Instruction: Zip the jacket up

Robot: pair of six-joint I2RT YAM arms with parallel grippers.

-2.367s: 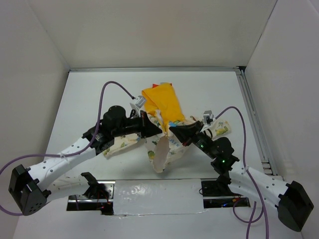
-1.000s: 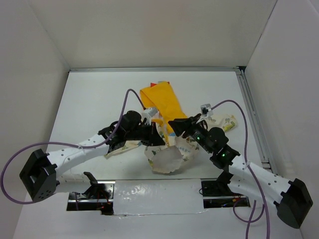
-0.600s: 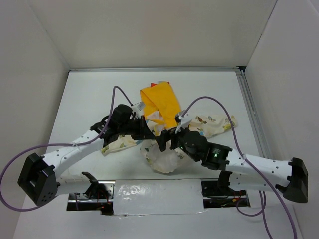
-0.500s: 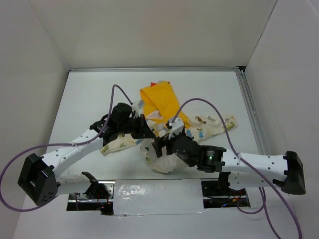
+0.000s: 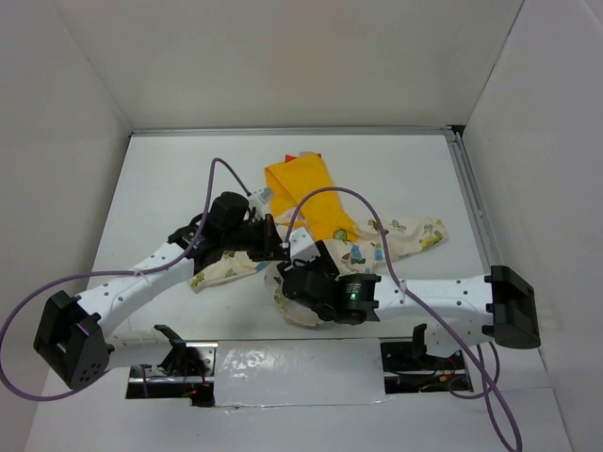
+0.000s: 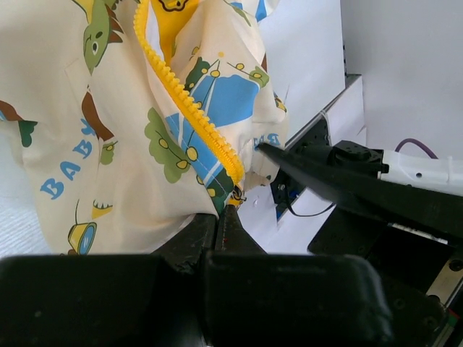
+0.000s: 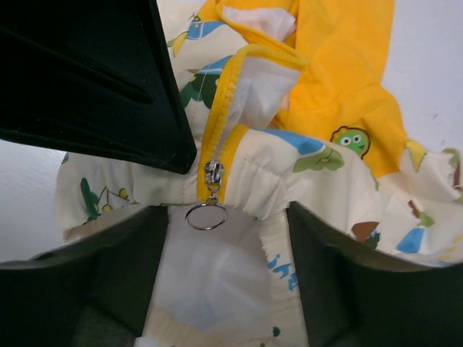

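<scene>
1. While the left pincer [image 6: 223, 217] stayed clamped on the hem of the jacket [image 5: 358, 247] at the foot of the zipper teeth [image 6: 189, 108], it had barely shifted.
2. Mid-surface [image 5: 170, 179], the jacket lay bunched, its hood [image 5: 303, 191] toward the far side.
3. The right arm [image 5: 443, 294] had swung in from the right. The right pincer [image 7: 224, 217], spread wide and empty, now straddled the slider [image 7: 213, 173] and ring pull [image 7: 206, 216].
4. That likely meant gripping the pull came next, as the zipper looked joined only at its base.
5. Counted: one jacket, one left sleeve [image 5: 223, 272], one hood, one slider, one ring pull, one right sleeve [image 5: 415, 232] and two pincers.
</scene>
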